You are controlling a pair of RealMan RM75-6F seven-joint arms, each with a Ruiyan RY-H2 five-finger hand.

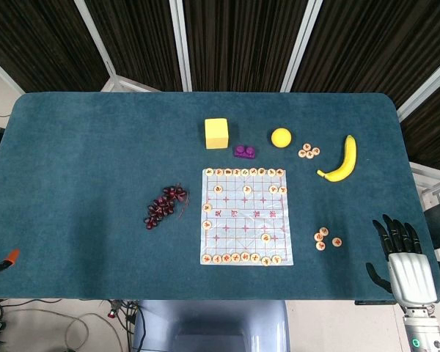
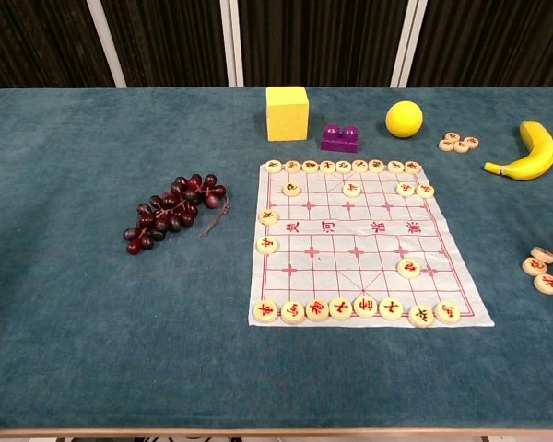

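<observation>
My right hand [image 1: 402, 251] hovers at the table's near right corner, fingers spread and holding nothing; it shows only in the head view. Nearest to it lies a small cluster of round chess pieces [image 1: 325, 238] [image 2: 540, 268], off the board to its right. The paper chess board [image 1: 246, 215] [image 2: 363, 241] lies at the table's middle with several pieces along its far and near rows. The tip of my left hand shows at the head view's left edge.
A bunch of dark grapes [image 1: 164, 205] [image 2: 171, 212] lies left of the board. Behind the board are a yellow cube [image 1: 216, 133] [image 2: 287, 112], a purple brick [image 1: 243, 151] [image 2: 339, 138], a yellow ball [image 1: 281, 137] [image 2: 404, 119], more pieces [image 1: 309, 151] [image 2: 458, 142] and a banana [image 1: 341, 160] [image 2: 526, 153].
</observation>
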